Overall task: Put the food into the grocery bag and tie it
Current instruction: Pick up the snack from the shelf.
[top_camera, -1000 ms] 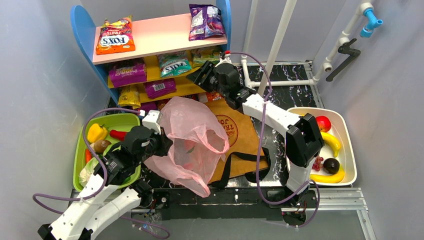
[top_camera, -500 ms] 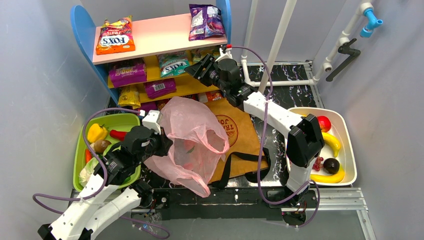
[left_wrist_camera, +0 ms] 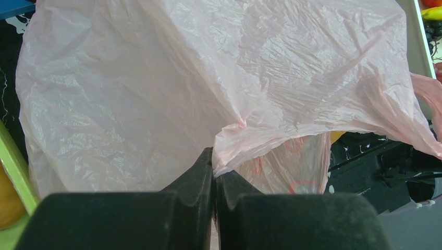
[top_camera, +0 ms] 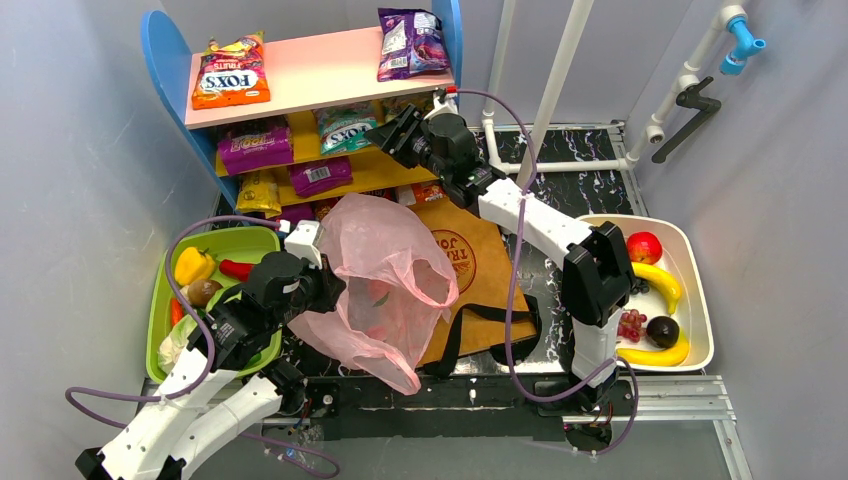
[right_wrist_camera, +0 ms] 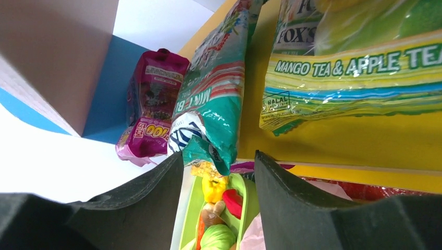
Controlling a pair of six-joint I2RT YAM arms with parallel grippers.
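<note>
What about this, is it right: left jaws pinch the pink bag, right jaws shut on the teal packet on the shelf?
The right jaws are open, spread before the teal packet on the shelf, as the right wrist view shows. The left jaws do pinch the pink bag.

The right gripper [right_wrist_camera: 219, 155] is spread wide, the lower corner of a teal packet [right_wrist_camera: 213, 104] between its fingers. Purple packet [right_wrist_camera: 151, 104] to the left, yellow-green packet [right_wrist_camera: 354, 78] to the right, both on a yellow shelf [right_wrist_camera: 323, 140]; green tray [right_wrist_camera: 186, 213] below
</note>
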